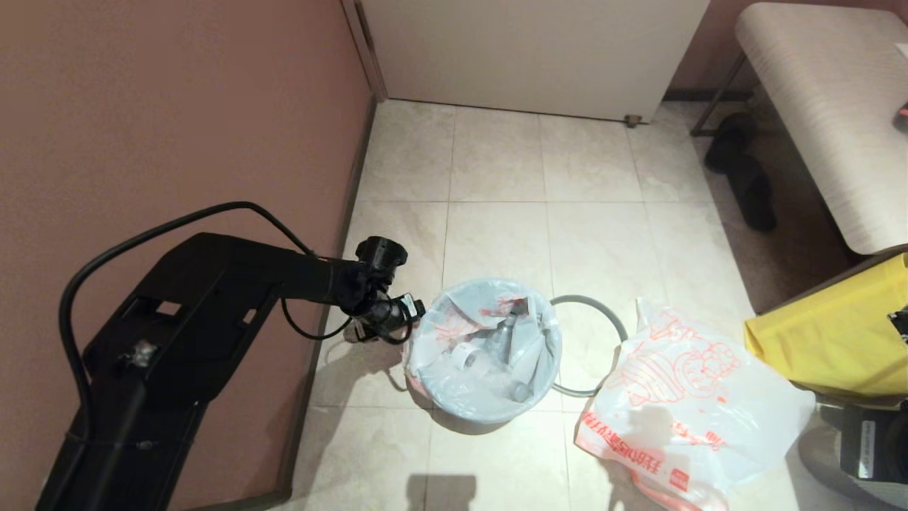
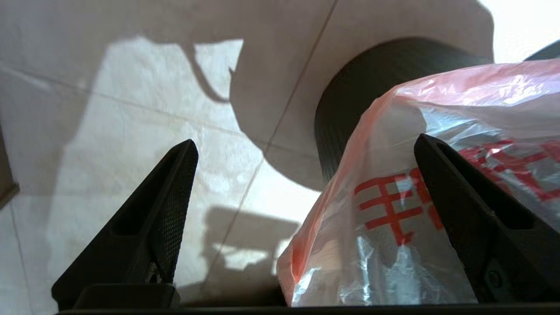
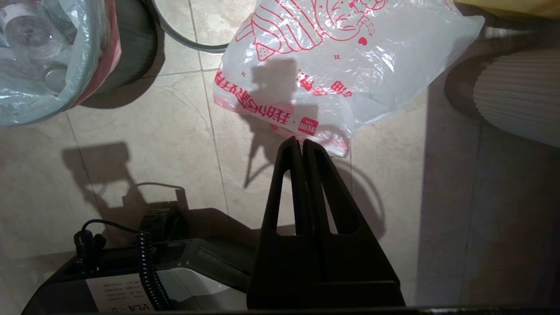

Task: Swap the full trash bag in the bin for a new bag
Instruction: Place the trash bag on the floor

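Two white plastic bags are recorded on the tiled floor (image 1: 496, 163). Item one, the full trash bag (image 1: 489, 348), is seated in the bin (image 2: 350, 105), its pink-red edge folded over the rim; clear bottles are seen inside. Item two, the new bag (image 1: 681, 397), printed with an orange-red cartoon and red characters, is laid flat on the tiles to the right of the bin and is not touched by either pincer. A grey ring (image 1: 603, 319) is found on the floor between bin and new bag, partly hidden behind both.

Left gripper (image 2: 306, 148): positioned at the bin's left side, close to the wall (image 1: 177, 106). Its jaws are held wide apart; one finger is seen against the draped plastic of the full trash bag, the other out over bare tile, so the bag's folded edge is bracketed but not clamped.

Right gripper (image 3: 302, 144): held above the floor, with the near edge of the new bag just beyond its tips. Its jaws are pressed together, and nothing is carried.

A yellow bag (image 1: 837, 333) is noted at the far right.
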`<state>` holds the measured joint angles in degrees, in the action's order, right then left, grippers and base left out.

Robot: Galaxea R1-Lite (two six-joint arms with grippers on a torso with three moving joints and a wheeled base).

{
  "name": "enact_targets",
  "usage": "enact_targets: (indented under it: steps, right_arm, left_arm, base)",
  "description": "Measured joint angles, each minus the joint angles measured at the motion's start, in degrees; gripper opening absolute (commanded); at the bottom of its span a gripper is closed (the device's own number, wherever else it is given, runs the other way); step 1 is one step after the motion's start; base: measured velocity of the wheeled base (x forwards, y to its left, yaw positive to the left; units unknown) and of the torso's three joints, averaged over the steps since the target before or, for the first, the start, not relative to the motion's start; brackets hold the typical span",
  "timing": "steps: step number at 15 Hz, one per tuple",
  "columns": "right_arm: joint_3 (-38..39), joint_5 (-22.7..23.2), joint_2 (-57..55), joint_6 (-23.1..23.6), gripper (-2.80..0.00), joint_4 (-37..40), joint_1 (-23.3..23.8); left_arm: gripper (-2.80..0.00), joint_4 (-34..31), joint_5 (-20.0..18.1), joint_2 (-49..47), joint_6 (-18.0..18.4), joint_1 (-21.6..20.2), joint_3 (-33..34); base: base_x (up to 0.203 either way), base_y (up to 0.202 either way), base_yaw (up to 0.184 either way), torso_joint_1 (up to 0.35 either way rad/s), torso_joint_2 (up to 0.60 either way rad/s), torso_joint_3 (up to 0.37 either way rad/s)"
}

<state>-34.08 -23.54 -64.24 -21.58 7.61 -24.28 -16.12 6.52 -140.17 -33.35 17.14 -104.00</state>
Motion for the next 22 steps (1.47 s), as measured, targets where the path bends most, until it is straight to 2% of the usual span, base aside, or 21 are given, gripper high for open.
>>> enact_targets:
  steps: [3,6,11,14,19,22]
  right_arm:
    - [-0.01,-2.04,-0.26,0.0,-2.8,0.0,-0.93]
    - [0.02,-2.08,-0.44,-0.08,-2.8,-0.04,-1.06]
    - [0.11,-2.09,-0.3,-0.19,-2.8,-0.09,-1.1]
    - [0.24,-2.09,-0.22,-0.26,-2.8,-0.23,-1.1]
    - [0.61,-2.09,0.16,-0.43,-2.8,-0.26,-1.1]
    - [0.75,-2.09,0.35,-1.42,-2.8,-0.2,-1.1]
  left_arm:
    - [0.0,-1.45,-1.73,-0.46,-0.05,-0.43,0.06]
    - [0.0,-4.32,-1.33,-1.33,0.15,-0.89,-0.16]
    - [0.0,-4.58,4.27,-4.56,0.49,-0.78,-0.71]
    - [0.0,-4.59,9.84,-5.87,2.12,-0.69,-0.57]
    - [0.0,-4.66,19.37,-6.28,2.85,0.05,-1.27]
    - [0.0,-4.67,19.77,-6.28,2.9,0.42,-1.29]
  base:
    - [0.0,0.0,0.0,0.0,0.0,0.0]
    - [0.0,0.0,0.0,0.0,0.0,0.0]
    - [0.0,0.0,0.0,0.0,0.0,0.0]
    - [0.0,0.0,0.0,0.0,0.0,0.0]
    - [0.0,0.0,0.0,0.0,0.0,0.0]
    - [0.0,0.0,0.0,0.0,0.0,0.0]
